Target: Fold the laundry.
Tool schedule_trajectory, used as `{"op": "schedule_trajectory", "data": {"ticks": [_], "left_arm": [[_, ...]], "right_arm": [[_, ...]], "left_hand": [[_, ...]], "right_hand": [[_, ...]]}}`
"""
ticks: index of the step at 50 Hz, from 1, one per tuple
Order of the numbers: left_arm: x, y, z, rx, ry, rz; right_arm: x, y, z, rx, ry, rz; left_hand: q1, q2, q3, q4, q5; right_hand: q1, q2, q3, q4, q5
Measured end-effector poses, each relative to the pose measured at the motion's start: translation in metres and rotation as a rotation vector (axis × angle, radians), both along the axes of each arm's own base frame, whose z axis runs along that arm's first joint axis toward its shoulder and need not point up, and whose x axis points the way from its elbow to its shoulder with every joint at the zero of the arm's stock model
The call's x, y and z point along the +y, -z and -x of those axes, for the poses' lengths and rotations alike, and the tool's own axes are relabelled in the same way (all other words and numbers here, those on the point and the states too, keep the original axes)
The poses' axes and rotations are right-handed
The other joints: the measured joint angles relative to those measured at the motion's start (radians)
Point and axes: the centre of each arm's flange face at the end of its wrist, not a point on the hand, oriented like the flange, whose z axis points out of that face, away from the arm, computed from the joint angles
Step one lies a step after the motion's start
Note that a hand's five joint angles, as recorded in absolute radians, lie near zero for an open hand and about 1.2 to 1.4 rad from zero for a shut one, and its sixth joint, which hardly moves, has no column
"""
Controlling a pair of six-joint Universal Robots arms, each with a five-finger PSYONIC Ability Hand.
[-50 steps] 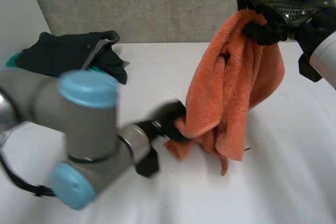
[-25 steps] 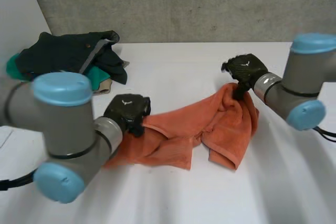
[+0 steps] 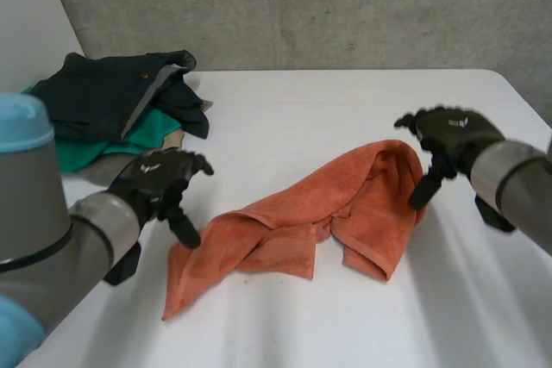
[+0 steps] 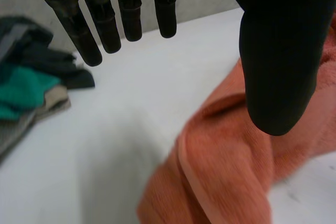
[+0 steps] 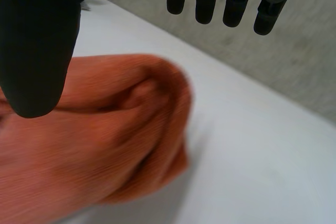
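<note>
An orange towel (image 3: 293,226) lies crumpled on the desk (image 3: 285,109). The left hand (image 3: 159,180) and right hand (image 3: 448,131) hover at its opposite ends, fingers spread, holding nothing.

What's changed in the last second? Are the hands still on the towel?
The right hand lowered the orange towel from the air onto the table; then both it and the left hand let go and opened. The clothes pile stayed put.
</note>
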Motion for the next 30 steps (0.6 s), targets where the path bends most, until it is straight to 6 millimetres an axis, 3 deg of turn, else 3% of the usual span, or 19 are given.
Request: {"op": "schedule_trajectory", "data": {"ticks": [6,11,19,22,25,26,30], "left_arm": [[0.009,0.024,-0.014,0.038,-0.070,-0.131],[0.006,0.046,-0.017,0.049,-0.111,-0.230],[-0.003,0.070,-0.010,0.030,-0.124,-0.312],[-0.006,0.075,-0.005,0.012,-0.115,-0.315],[-0.009,0.078,-0.001,-0.008,-0.109,-0.306],[-0.012,0.080,0.002,-0.021,-0.109,-0.296],[-0.018,0.082,0.006,-0.061,-0.118,-0.268]], "right_arm": [[0.033,0.022,0.001,-0.057,-0.051,-0.102],[0.046,0.048,-0.005,-0.041,-0.107,-0.120],[0.040,0.089,-0.017,0.014,-0.082,-0.075],[0.033,0.101,-0.022,0.024,-0.060,-0.045],[0.028,0.107,-0.026,0.028,-0.049,-0.024],[0.024,0.110,-0.028,0.030,-0.044,-0.014],[0.018,0.106,-0.031,0.035,-0.041,0.005]], "left_hand": [[-0.013,-0.007,-0.012,-0.006,-0.007],[-0.013,-0.007,-0.012,-0.006,-0.007],[-0.010,-0.004,-0.009,-0.003,-0.001],[-0.010,0.006,-0.001,0.012,0.022],[0.050,0.067,0.050,0.064,0.072],[0.397,0.379,0.334,0.373,0.380],[0.741,0.667,0.488,0.742,0.748]], "right_hand": [[0.004,0.052,0.053,0.051,0.044],[0.048,0.076,0.077,0.077,0.071],[0.147,0.156,0.161,0.160,0.154],[0.309,0.319,0.318,0.320,0.308],[0.621,0.644,0.635,0.634,0.613],[0.818,0.848,0.831,0.831,0.810],[0.883,0.967,0.965,0.976,0.928]]}}
